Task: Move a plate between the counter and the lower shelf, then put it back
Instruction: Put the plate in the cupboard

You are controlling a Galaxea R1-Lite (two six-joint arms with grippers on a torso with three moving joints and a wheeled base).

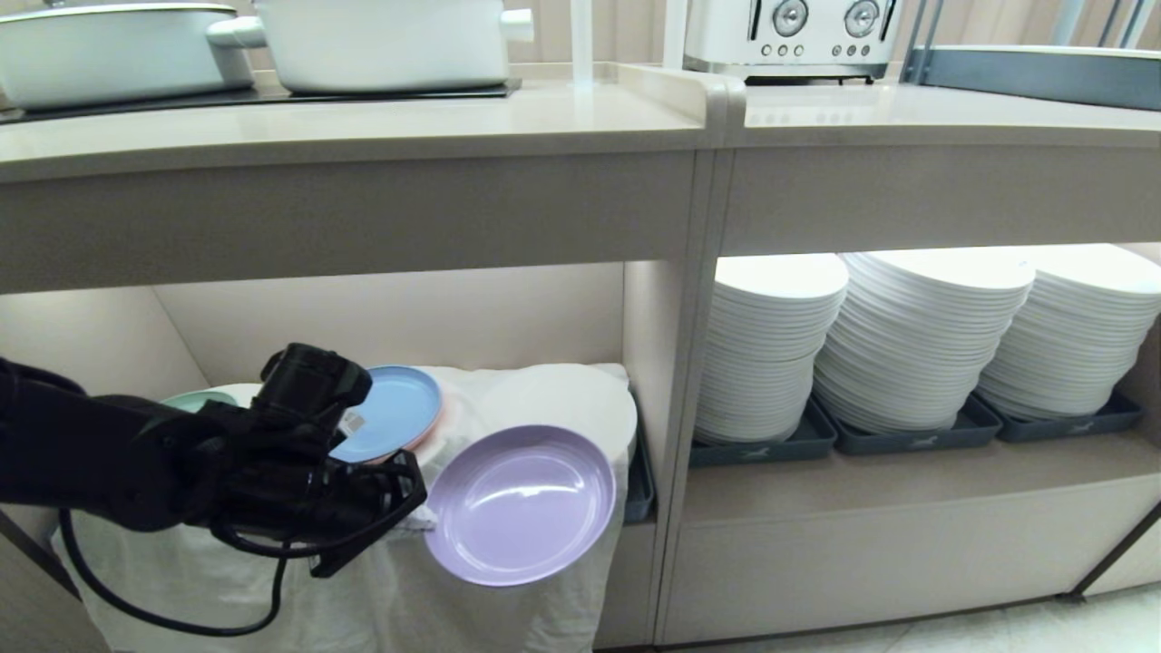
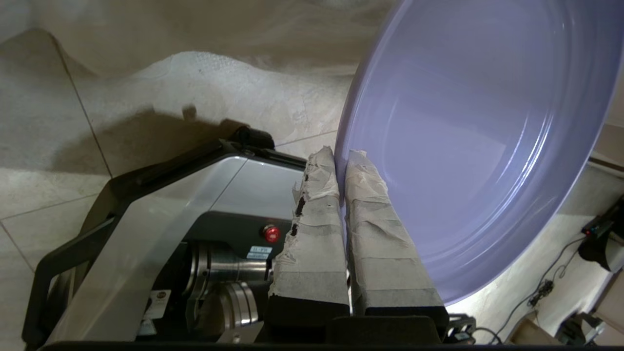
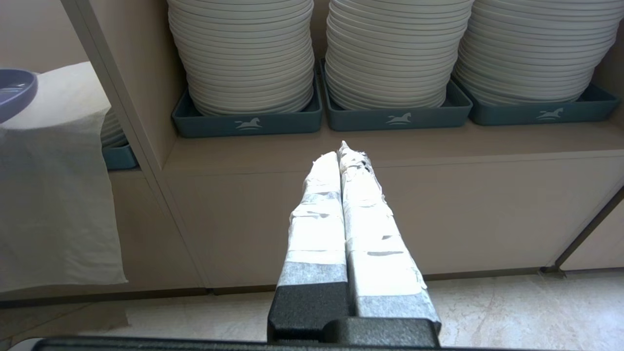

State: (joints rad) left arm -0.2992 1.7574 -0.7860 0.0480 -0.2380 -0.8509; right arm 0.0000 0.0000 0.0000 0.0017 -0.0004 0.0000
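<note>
Gripping round glossy lavender plate (image 1: 521,506) by its rim, left end effector (image 1: 413,508), wrinkled white cloth (image 1: 544,399)

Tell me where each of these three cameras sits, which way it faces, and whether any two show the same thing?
Head view: on the robot's head, facing the counter and lower shelf; the left arm shows.
Left wrist view: behind the left gripper, looking down at the floor and the robot's base; fingers pinch the lavender plate.
Right wrist view: behind the shut right gripper, facing white plate stacks.
Shared: all three show the lavender plate; head and right wrist views share the stacks.
</note>
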